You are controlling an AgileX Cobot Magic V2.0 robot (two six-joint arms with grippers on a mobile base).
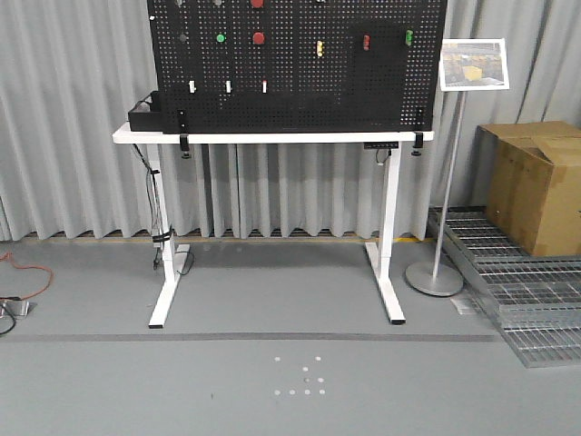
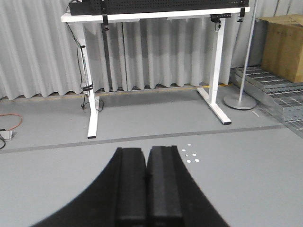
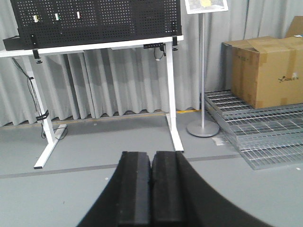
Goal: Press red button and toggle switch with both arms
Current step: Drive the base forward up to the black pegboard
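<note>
The left pincer (image 2: 147,187) is hanging with its two black fingers pressed together, and the right pincer (image 3: 151,189) is doing the same. Both are pointing over the grey floor (image 2: 47,179), well apart from the far table (image 1: 272,137). The black pegboard (image 1: 300,91) is standing on that table. The red button (image 1: 259,37) is sitting on the board just right of a green button (image 1: 221,37). A pale round button, small and blurry, is sitting left of the green one.

Pegboard (image 1: 300,64) stands on tabletop (image 1: 272,137), curtain (image 1: 73,118) behind. Low case (image 1: 143,113) at tabletop's left end, beside pegboard. Sign stand (image 1: 473,64) right of table; cardboard box (image 1: 536,186) farther right, on floor grating (image 1: 526,291). Floor dots (image 1: 304,377) before table.
</note>
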